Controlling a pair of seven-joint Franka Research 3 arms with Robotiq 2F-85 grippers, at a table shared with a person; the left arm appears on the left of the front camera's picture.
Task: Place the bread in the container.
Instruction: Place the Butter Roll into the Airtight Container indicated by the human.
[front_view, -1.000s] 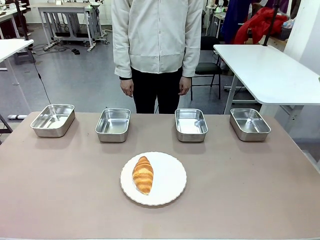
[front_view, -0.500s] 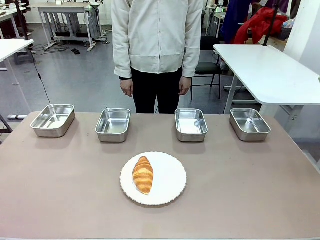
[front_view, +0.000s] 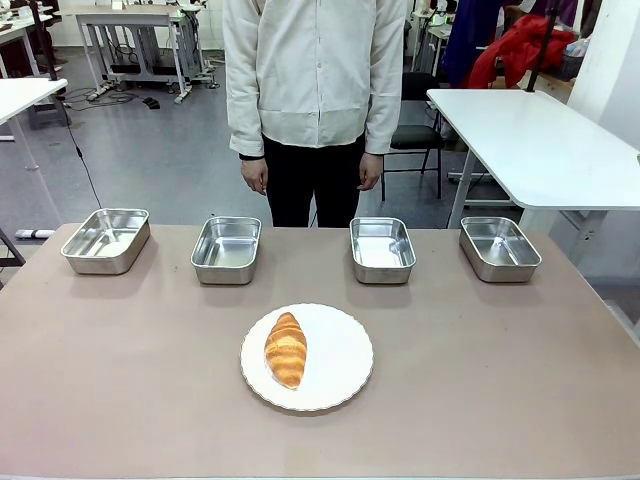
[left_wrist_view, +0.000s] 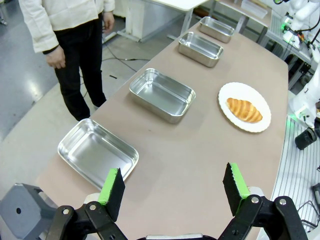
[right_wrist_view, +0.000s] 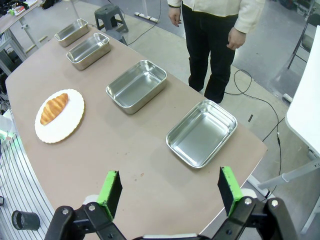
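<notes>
The bread, a golden-brown croissant, lies on a round white plate near the table's front middle; it also shows as the bread and the bread in the wrist views. Several steel containers stand in a row at the far side. My left gripper hovers open high over the table's left end, above a container. My right gripper hovers open over the right end, near a container. Both hold nothing.
A person stands at the far side behind the middle containers, hands hanging down. A white table stands off to the right. Bare tabletop surrounds the plate.
</notes>
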